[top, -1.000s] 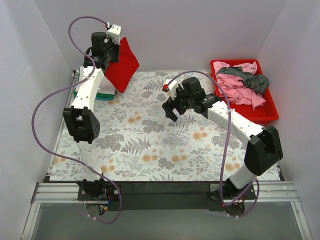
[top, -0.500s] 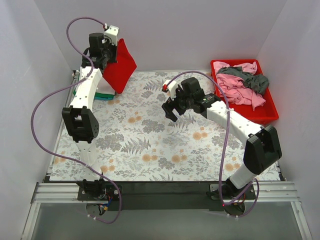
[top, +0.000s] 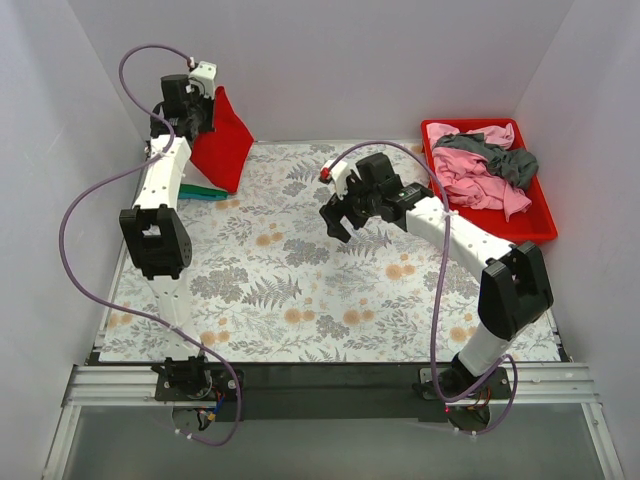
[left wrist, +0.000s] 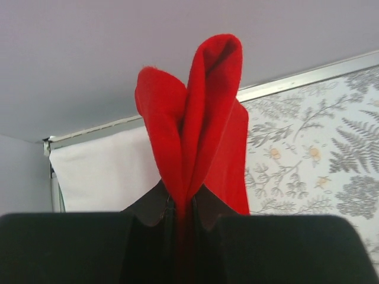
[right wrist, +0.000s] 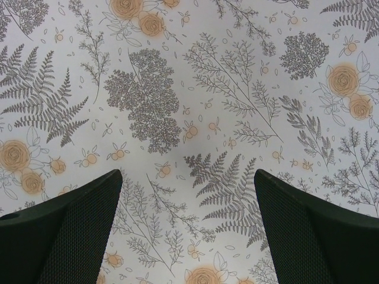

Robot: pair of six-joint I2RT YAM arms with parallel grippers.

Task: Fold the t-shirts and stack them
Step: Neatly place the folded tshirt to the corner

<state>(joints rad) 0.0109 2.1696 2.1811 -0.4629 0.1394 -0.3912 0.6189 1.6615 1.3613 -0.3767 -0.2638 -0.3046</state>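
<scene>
My left gripper [top: 203, 100] is raised at the far left corner and shut on a folded bright red t-shirt [top: 222, 145], which hangs down from it. In the left wrist view the red t-shirt [left wrist: 198, 130] bulges out between the closed jaws of the left gripper [left wrist: 182, 204]. Under it lie a white t-shirt [left wrist: 106, 174] and a green one [top: 205, 193] at the table's back left. My right gripper [top: 343, 215] is open and empty above the table's middle; the right wrist view [right wrist: 186, 189] shows only flowered cloth between its fingers. Pink [top: 470, 175] and dark grey [top: 510, 160] t-shirts lie crumpled in the red tray.
The red plastic tray [top: 540, 225] stands at the back right. A flowered cloth [top: 300, 290] covers the table. White walls close in the back and sides.
My left gripper has swung left and down with the red t-shirt. My right gripper has shifted slightly left.
</scene>
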